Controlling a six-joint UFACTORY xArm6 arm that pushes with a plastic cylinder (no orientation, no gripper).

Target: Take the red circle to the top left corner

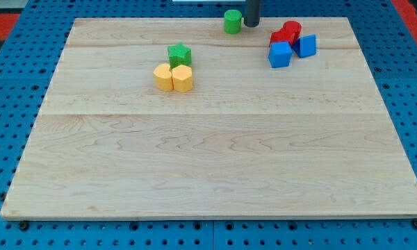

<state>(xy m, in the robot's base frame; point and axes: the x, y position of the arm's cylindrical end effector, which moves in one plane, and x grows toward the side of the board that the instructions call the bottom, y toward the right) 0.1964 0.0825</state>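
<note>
The tool [251,26] — a bare rod tip grasping nothing — sits near the worktop's [208,173] top edge, between the green cylinder [232,21] and the red circle [291,30], which remains near the top right corner — unmoved, apparently.

Star block [179,53] just behind two touching blocks [173,78], cylinder [232,21] beside my tip [251,25], four-block cluster [290,43] rightward.

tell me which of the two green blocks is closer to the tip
The green cylinder at the view's top edge: my tip sits just to its right. The green star lies farther down-left, beside the yellow blocks.
</note>
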